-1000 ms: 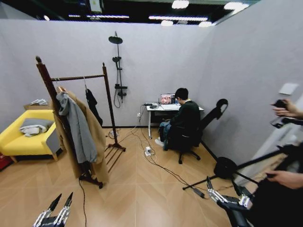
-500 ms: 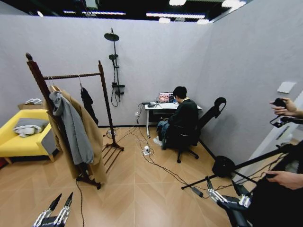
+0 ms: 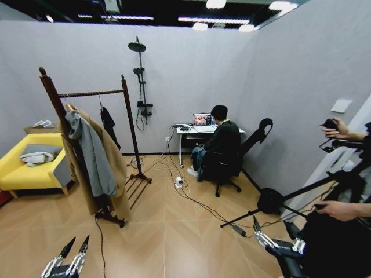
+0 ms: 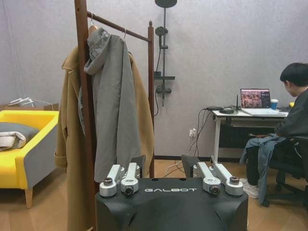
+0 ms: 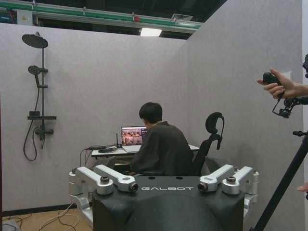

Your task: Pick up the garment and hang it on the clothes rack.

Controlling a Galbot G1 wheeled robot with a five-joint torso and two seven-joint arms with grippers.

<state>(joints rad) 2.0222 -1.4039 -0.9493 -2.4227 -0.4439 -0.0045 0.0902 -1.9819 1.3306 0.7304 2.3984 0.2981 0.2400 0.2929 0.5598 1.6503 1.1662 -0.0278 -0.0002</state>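
Both pincers gape empty at the frame's bottom: the garment (image 3: 108,125) hangs upper left on the clothes rack (image 3: 128,119), nearer the left pincer (image 3: 65,265) than the right pincer (image 3: 277,241).

You are looking at a dark reddish-brown clothes rack (image 3: 87,116) carrying a black garment (image 3: 108,124), a tan coat (image 3: 119,168) and a grey hooded top (image 3: 93,153). A yellow sofa (image 3: 17,174) is sitting beside it on a herringbone-patterned wooden floor (image 3: 168,231), against pale grey walls (image 3: 191,75).
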